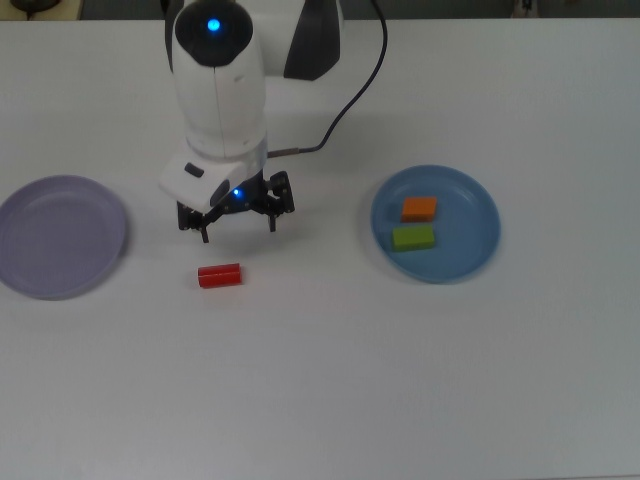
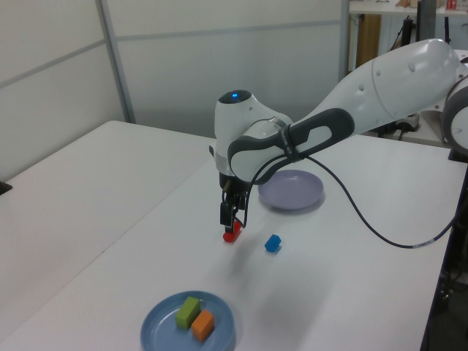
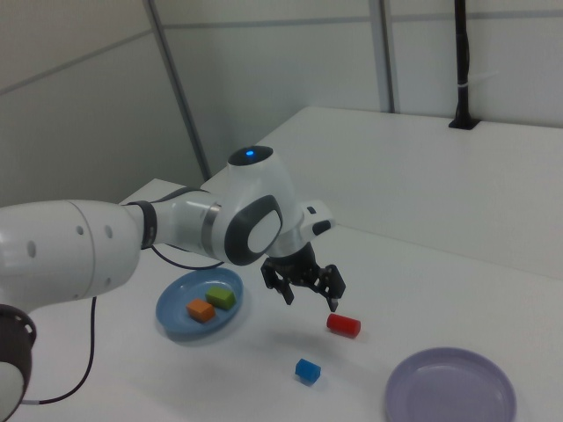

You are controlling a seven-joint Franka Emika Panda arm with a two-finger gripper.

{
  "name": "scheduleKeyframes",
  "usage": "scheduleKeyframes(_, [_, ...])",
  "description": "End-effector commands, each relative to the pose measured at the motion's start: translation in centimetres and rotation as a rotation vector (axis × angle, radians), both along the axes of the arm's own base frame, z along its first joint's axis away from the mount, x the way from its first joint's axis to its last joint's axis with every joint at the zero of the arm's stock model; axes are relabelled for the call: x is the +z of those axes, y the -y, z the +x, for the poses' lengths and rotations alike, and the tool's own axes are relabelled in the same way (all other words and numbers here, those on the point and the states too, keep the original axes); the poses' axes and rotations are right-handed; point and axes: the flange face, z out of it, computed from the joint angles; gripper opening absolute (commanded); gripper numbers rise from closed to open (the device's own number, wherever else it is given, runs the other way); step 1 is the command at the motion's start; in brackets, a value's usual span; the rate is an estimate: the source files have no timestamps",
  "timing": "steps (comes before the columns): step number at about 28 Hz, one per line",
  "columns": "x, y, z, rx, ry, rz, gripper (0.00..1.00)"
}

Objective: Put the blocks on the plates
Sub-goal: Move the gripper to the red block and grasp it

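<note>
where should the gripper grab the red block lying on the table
Grip the red block at its middle, fingers across its short width, coming straight down. It lies flat on the table with its long axis along the top view's left-right and the blue cube beside it. The open gripper hovers close by.

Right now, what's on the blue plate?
The blue plate holds two blocks, side by side: the orange block and the green block. Nothing covers them in any view. The lavender plate holds nothing.

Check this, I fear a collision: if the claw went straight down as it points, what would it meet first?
Probably bare table close beside the blue cube and red block; the views disagree, so either could be clipped.
</note>
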Motion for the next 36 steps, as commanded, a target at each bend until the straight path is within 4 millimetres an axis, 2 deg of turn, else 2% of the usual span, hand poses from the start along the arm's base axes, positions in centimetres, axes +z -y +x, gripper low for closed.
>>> scheduleKeyframes(1, [-3.3,-0.2,1.3,0.026,-0.050,0.012,1.00])
scheduleKeyframes(3, [-4.3,0.3,1.5,0.018,-0.061,0.010,1.00])
scheduleKeyframes(6, [-4.8,2.2,2.4,-0.011,-0.054,0.003,1.00])
scheduleKeyframes(13, [-4.7,3.9,2.6,-0.034,-0.047,0.000,1.00])
scheduleKeyframes(31, [-6.3,3.9,3.5,-0.061,-0.012,0.005,1.00])
scheduleKeyframes(33, [-6.2,3.9,3.6,-0.066,-0.007,0.006,0.94])
scheduleKeyframes(36, [-6.3,3.9,3.6,-0.069,-0.007,0.007,0.77])
